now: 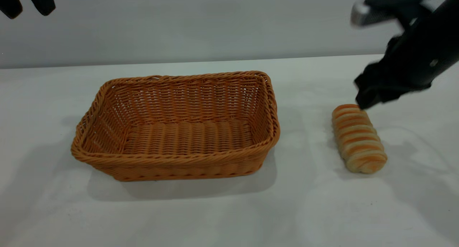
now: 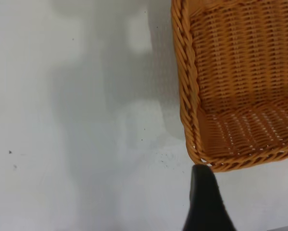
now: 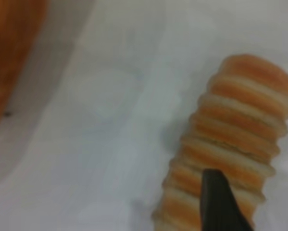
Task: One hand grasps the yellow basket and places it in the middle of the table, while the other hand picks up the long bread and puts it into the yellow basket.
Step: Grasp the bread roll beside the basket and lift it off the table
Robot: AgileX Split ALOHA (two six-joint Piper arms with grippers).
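The yellow basket [image 1: 175, 127] is an orange-tan woven tray standing empty on the white table [image 1: 304, 204], left of centre. The long bread [image 1: 358, 138], cream with orange-brown stripes, lies on the table to the basket's right. My right gripper [image 1: 367, 98] hangs open just above the bread's far end. In the right wrist view, one finger is over the bread [image 3: 240, 130] and the other to its right, without closing on it. My left gripper [image 1: 27, 5] is open and empty, raised at the far left. In the left wrist view, one finger [image 2: 206, 202] shows near a corner of the basket [image 2: 240, 86].
A plain grey wall runs behind the table's far edge. The right arm's dark body [image 1: 419, 53] reaches in from the upper right. Bare tabletop lies in front of the basket and between it and the bread.
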